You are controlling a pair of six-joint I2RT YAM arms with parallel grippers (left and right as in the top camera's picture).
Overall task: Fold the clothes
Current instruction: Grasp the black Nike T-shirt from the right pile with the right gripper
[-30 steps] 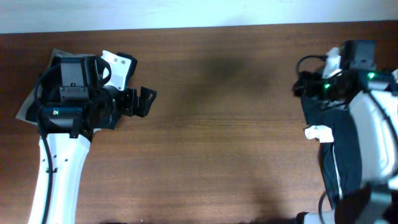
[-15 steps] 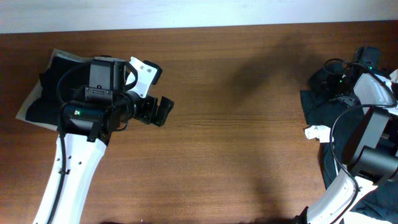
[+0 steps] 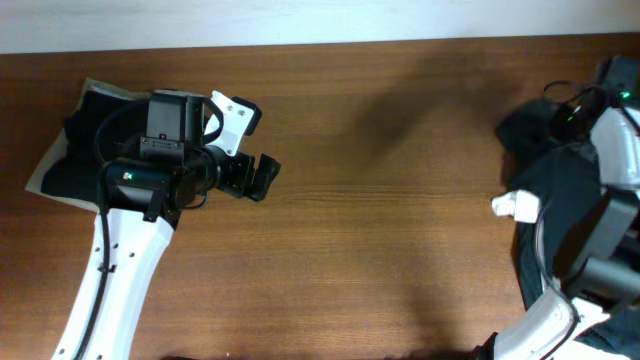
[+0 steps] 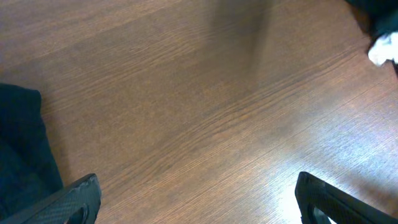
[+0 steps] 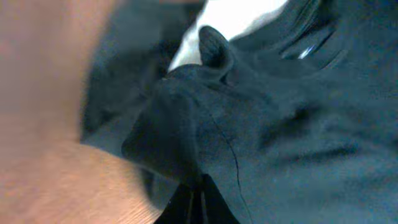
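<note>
A heap of dark clothes (image 3: pixel 555 185) lies at the table's right edge, with a white tag (image 3: pixel 515 206) at its near-left side. In the right wrist view my right gripper (image 5: pixel 200 202) is shut on a bunched fold of black shirt (image 5: pixel 186 118), and a bit of white fabric (image 5: pixel 236 15) shows behind it. A folded black shirt (image 3: pixel 65 150) rests on a pale sheet at the far left. My left gripper (image 3: pixel 262 178) hovers just right of that shirt, open and holding nothing; its fingers (image 4: pixel 78 196) stand wide over bare wood.
The brown wooden table (image 3: pixel 400 250) spans the view, with a white wall strip along its far edge. The left arm's white link (image 3: pixel 110 290) runs down to the near-left edge. The right arm (image 3: pixel 620 160) stands over the heap.
My right gripper has shut on the black shirt and the arm has swung toward the right edge, drawing the heap's top fold up. The left arm moved right, then stopped.
</note>
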